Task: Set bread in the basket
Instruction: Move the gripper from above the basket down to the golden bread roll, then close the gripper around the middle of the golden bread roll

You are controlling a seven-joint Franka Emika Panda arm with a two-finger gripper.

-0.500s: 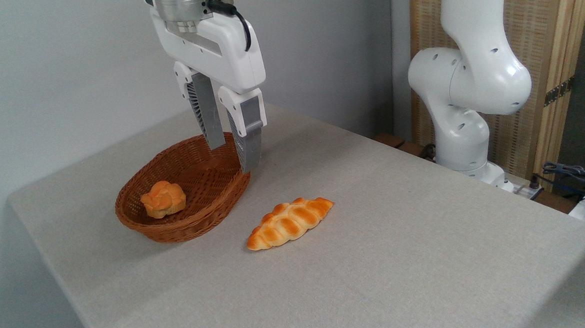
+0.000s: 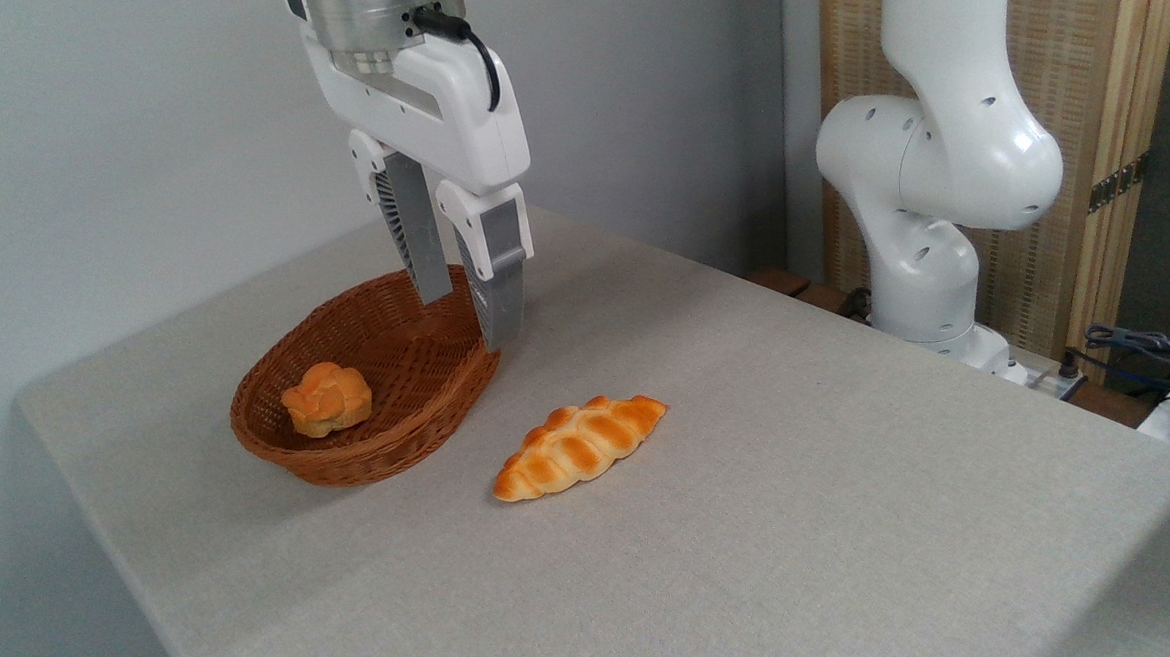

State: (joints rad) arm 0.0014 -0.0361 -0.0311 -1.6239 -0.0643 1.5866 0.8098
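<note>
right now the bread (image 2: 580, 446), a long braided loaf with golden-orange skin and browned ridges, lies flat on the grey cloth-covered table (image 2: 755, 520), outside the basket (image 2: 371, 450) and just to its right and a little nearer the camera. its tapered ends point up-right and down-left, and nothing touches it.

the basket is an oval of brown wicker with sloping sides, sitting on the table toward the far left part of the top. inside it, against its left end, rests a small round knobbly bun (image 2: 326, 398).

the gripper (image 2: 462, 320) hangs above the basket's right end, pointing downward with a slight tilt. its two grey fingers (image 2: 503, 283) are spread with a clear gap between them and nothing held; the basket's weave shows through that gap. the finger tips reach down in front of the basket's far-right rim, and it cannot be told whether they touch the wicker. the gripper is well apart from the bread, up and to the left of it.

behind and to the right of the basket, past the table's far edge, stands the white base of the robot arm (image 2: 928, 190), with a wooden screen (image 2: 1113, 90) behind it.
</note>
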